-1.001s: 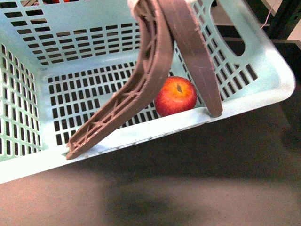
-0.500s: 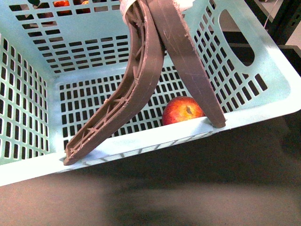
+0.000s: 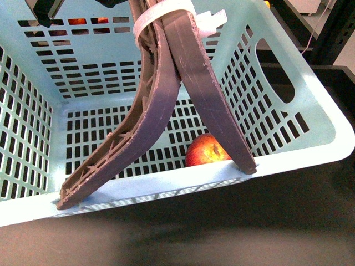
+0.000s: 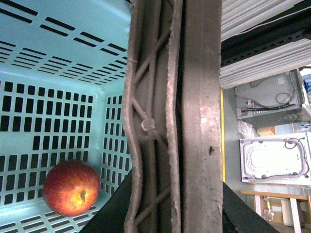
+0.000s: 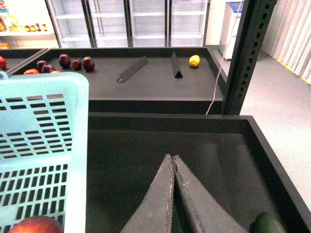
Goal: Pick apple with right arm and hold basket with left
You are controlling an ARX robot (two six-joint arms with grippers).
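Both hands are closed. The left hand (image 4: 177, 199) has its dark fingers (image 4: 114, 208) pressed against either side of the two brown handles (image 3: 166, 83) of the basket (image 3: 166, 185). The handles stand raised together and are bound at the top by a white zip tie (image 3: 166, 14). The right hand (image 5: 171, 158) has its two tapered fingers meeting at the tips with nothing between them. It hangs above the dark tabletop (image 5: 146, 141), outside the basket and just beside its wall.

The apple (image 3: 205, 152) lies on the slotted basket floor in the near right corner, against the near wall. In the front view the rim hides its lower part, and one handle's foot meets the rim just beside it. The floor to the apple's left is bare. From the right wrist, the basket wall stands between hand and apple. A raised lip borders the tabletop, and a black post (image 5: 243, 53) rises at its far corner. Dark red fruits (image 5: 73, 63) and a yellow fruit (image 5: 194, 60) lie well apart on the shelf (image 5: 146, 82) beyond.
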